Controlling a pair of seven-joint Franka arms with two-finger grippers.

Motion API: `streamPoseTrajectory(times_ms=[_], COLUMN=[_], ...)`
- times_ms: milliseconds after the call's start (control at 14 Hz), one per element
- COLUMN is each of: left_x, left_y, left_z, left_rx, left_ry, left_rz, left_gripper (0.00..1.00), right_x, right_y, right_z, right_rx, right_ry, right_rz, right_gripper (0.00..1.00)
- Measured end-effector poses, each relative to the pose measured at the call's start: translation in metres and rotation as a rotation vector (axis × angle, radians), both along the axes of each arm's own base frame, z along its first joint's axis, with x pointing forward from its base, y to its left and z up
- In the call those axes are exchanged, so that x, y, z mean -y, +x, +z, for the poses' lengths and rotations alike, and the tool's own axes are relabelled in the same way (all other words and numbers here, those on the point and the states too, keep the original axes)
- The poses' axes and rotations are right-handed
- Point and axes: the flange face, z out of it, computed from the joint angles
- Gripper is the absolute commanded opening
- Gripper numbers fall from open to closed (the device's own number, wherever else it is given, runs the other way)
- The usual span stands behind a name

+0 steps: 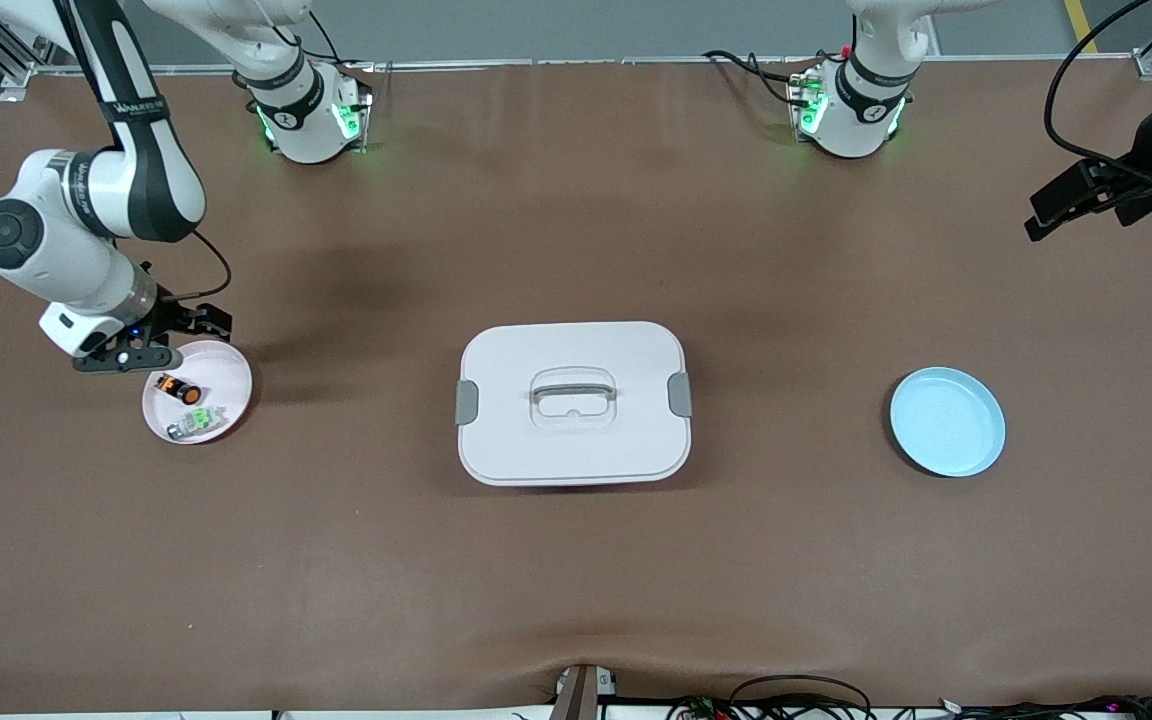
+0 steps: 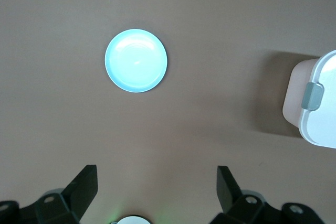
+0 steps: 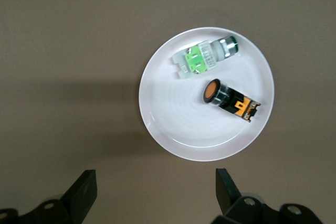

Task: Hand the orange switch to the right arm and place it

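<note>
The orange switch [image 1: 179, 390] lies on its side in the pink plate [image 1: 231, 372], beside a green-topped part [image 1: 196, 424]. The right gripper [image 1: 161, 340] hangs over the plate's rim, fingers spread wide and empty; in the front view the switch sits at its 5 o'clock, untouched. The left gripper [image 2: 157, 187] waits wide open, empty, over bare table, a blue plate [image 2: 136, 60] below

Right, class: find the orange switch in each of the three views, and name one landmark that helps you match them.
Front view: orange switch on the white plate at the right arm's end, under the right gripper.
Left wrist view: not in it.
Right wrist view: on the same plate, beside the green-topped part.
Shared landmark: the white plate.
</note>
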Motion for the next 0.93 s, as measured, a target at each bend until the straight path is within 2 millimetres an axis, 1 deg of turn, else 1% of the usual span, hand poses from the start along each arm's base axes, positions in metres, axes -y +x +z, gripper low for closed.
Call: streamPoseTrajectory(times_ms=[214,429,571,714,929], left_x=[-0.001,-0.001,-0.001,-0.001,-0.001], left_y=[-0.003,-0.005,-0.006,-0.007,-0.007], left_z=[0.002,0.004,0.005,0.005,0.005], left_rx=[-0.006,-0.006,-0.007,-0.008,-0.009], left_ry=[0.001,0.002,0.002,0.003,0.003], left_rz=[0.002,0.003,0.003,0.003,0.003], left_gripper=[1.00,1.00,1.00,1.00,1.00], right_x=[0.000,-0.003,-0.004,-0.001,0.004], right_y=[-0.001,-0.008,-0.006,0.000,0.008], right_z=[0.029,0.056,0.080,0.116,0.180], right_rx=[0.041,0.004,0.018,0.038,0.050], right_ry=[-0.006,-0.009,-0.012,-0.016,-0.022], right_rz=[-0.030,-0.031,-0.033,-0.043,-0.059], right_gripper=[1.00,1.00,1.00,1.00,1.00])
